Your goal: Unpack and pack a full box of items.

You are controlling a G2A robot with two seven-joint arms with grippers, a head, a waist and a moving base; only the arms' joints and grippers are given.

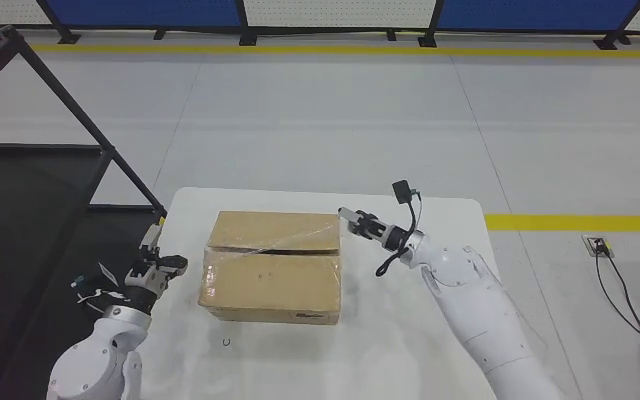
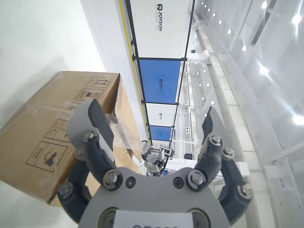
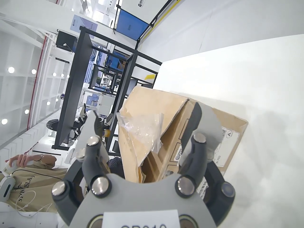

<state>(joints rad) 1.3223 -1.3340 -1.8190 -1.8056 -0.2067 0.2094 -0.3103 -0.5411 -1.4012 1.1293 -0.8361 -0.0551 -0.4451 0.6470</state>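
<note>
Cardboard box point(image 1: 272, 265) sits in the middle of the table point(image 1: 300, 360), flaps point(image 1: 280, 230) shut under torn tape point(image 3: 142, 124); we'd have the right gripper point(image 1: 352, 220), fingers apart at its corner, hook a flap edge while the left gripper point(image 1: 163, 264), likewise spread and empty, braces the opposite end.

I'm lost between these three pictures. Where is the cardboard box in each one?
Top view: the cardboard box sits on the white table, between the left gripper and the right gripper.
Left wrist view: the cardboard box lies just beyond one finger of the open left gripper.
Right wrist view: the cardboard box lies between the fingers of the open right gripper.
Shared landmark: the blue wall panels.
</note>
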